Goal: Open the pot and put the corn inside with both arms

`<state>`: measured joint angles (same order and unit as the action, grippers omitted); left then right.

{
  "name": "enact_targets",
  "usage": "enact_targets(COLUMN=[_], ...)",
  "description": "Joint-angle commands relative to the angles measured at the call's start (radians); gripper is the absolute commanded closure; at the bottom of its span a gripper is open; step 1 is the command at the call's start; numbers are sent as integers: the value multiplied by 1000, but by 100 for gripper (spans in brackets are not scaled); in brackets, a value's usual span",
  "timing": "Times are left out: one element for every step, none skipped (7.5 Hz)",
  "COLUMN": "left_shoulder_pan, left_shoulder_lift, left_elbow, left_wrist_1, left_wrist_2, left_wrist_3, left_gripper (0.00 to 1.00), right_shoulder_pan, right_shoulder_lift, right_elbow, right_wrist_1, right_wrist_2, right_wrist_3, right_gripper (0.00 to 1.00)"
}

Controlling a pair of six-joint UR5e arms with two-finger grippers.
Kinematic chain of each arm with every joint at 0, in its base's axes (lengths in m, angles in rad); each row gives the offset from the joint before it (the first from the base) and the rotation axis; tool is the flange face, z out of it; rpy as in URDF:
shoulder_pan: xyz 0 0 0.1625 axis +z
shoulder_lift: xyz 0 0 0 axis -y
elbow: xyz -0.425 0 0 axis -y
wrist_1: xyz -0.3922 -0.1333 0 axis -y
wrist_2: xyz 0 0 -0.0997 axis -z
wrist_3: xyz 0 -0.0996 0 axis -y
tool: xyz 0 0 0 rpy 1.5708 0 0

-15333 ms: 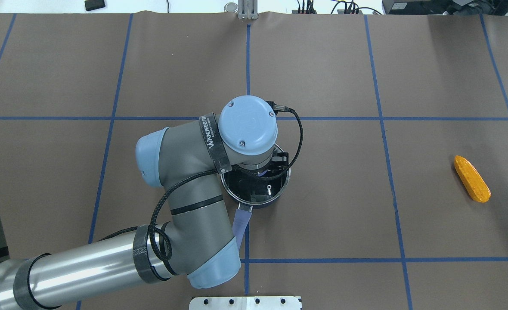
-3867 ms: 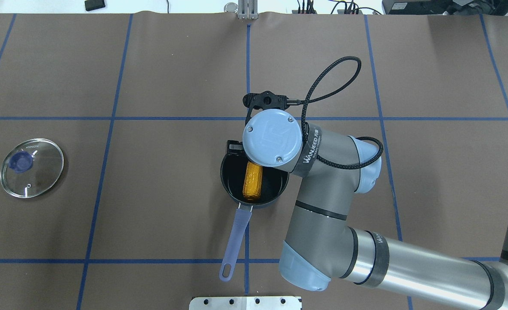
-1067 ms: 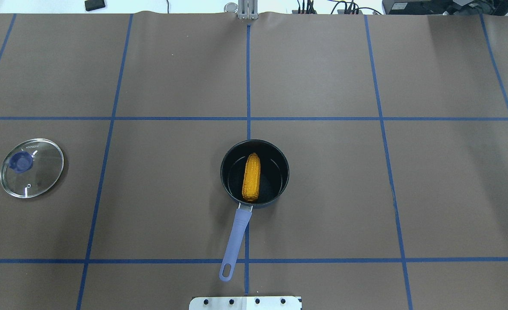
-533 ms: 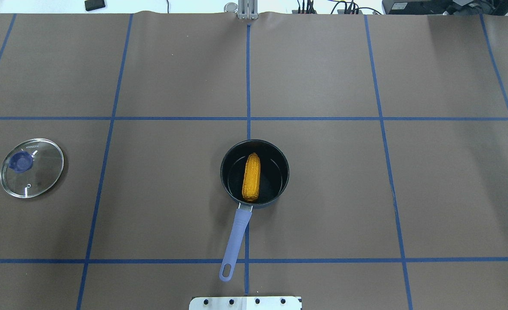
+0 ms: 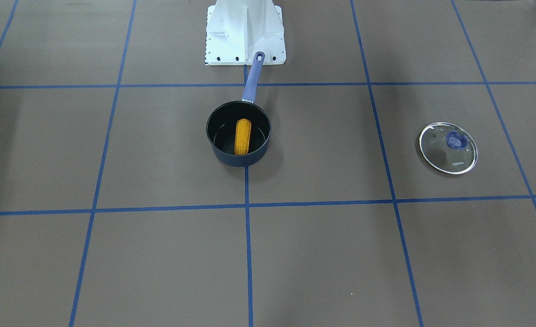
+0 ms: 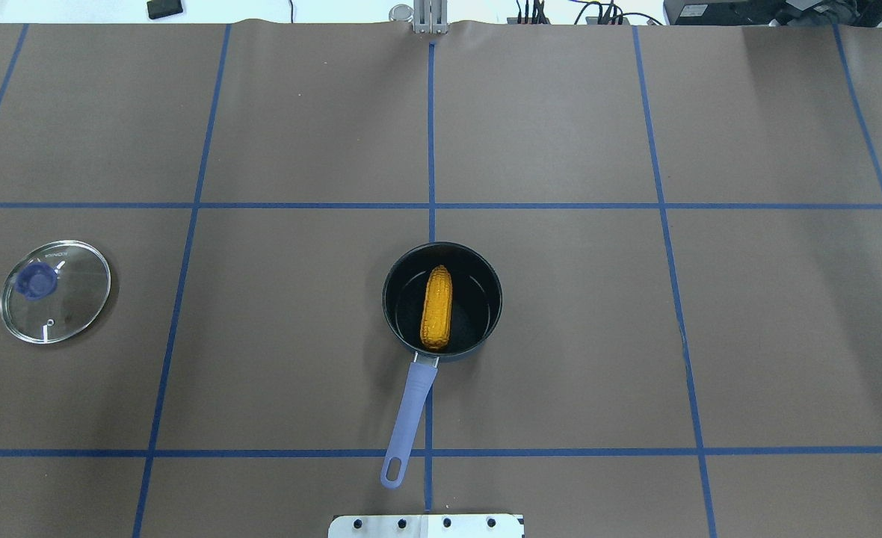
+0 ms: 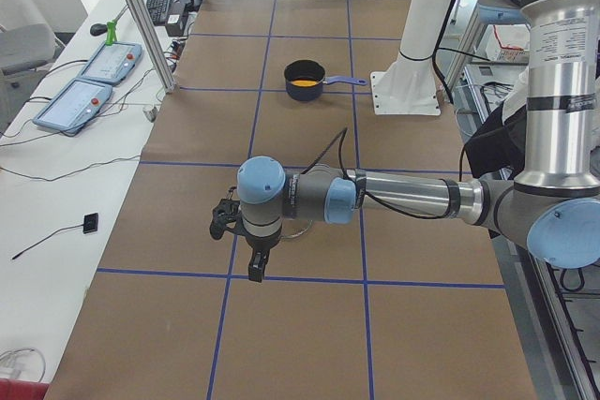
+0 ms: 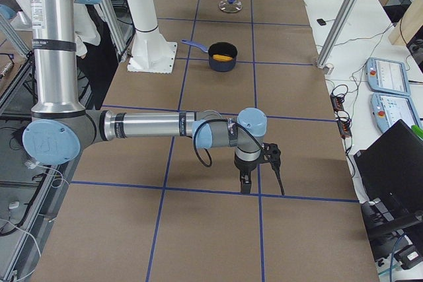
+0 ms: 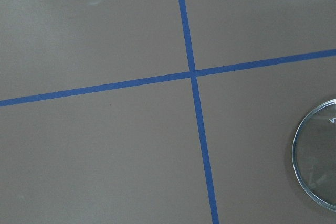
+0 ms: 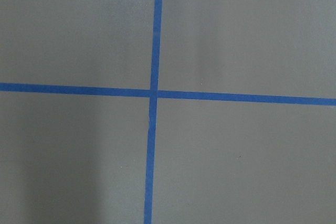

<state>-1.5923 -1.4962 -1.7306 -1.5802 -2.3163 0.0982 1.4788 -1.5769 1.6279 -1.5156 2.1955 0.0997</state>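
corn lies in the pot, lid well apart.

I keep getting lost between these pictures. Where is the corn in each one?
Front-facing: corn near centre.
Overhead: corn at centre, slightly low.
Exterior left: corn upper middle, far.
Exterior right: corn upper middle, far.
Left wrist: absent.
Right wrist: absent.
Landmark: the pot holding it.

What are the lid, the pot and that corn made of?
The lid looks like clear glass: the table shows through. The pot seems dark coated metal, glossy inside; its lilac handle is probably plastic. The corn, evenly orange, looks like a plastic toy.
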Motion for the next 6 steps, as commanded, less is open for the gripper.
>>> enact_targets(left_shoulder_pan=[2,2,2,0,0,0], left_shoulder_lift=[1,1,5,14,14,16], left_elbow=[-1,0,0,-1,-1,0], left_wrist_1=[0,0,3,-1,-1,2], left_wrist_2=[0,0,0,0,0,0], left_wrist_3=[0,-2,-2,0,0,0], left_gripper=[1,1,1,1,1,1], right_shoulder_pan=[0,0,0,0,0,0], right_shoulder_lift=[0,1,2,0,0,1], right_elbow=[3,3,3,3,1,3], right_wrist_1=[0,0,0,0,0,0], right_wrist_2=[1,1,1,3,3,3], right_wrist_3=[2,0,0,0,0,0], right_gripper=[0,0,0,0,0,0])
